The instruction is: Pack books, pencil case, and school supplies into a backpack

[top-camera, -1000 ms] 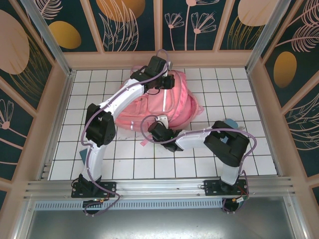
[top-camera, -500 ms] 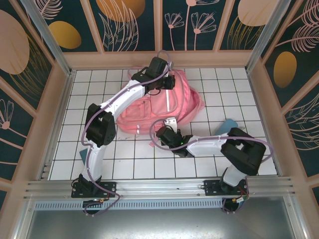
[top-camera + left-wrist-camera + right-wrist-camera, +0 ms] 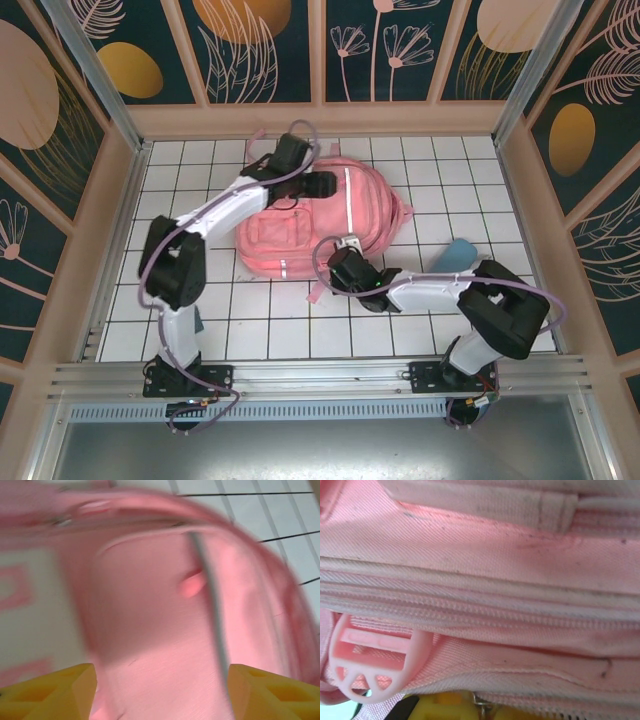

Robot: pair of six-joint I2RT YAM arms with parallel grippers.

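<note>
White tiles [image 3: 250, 320] below; our left gripper [image 3: 160, 692] is wide open over the soft pink backpack [image 3: 300, 235], right gripper [image 3: 343, 258] pinches its zipper pull.

Backpack [image 3: 290, 235] lying on table [image 3: 250, 330]; my left gripper [image 3: 322, 183] hovering over it, my right gripper [image 3: 338, 260] touching near edge; pencil case [image 3: 458, 252] lying apart.

Left pincer [image 3: 161, 694] now seemingly parted

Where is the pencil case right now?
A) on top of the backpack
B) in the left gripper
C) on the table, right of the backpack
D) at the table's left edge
C: the pencil case lies on the tiles to the right of the backpack, apart from it.
</note>
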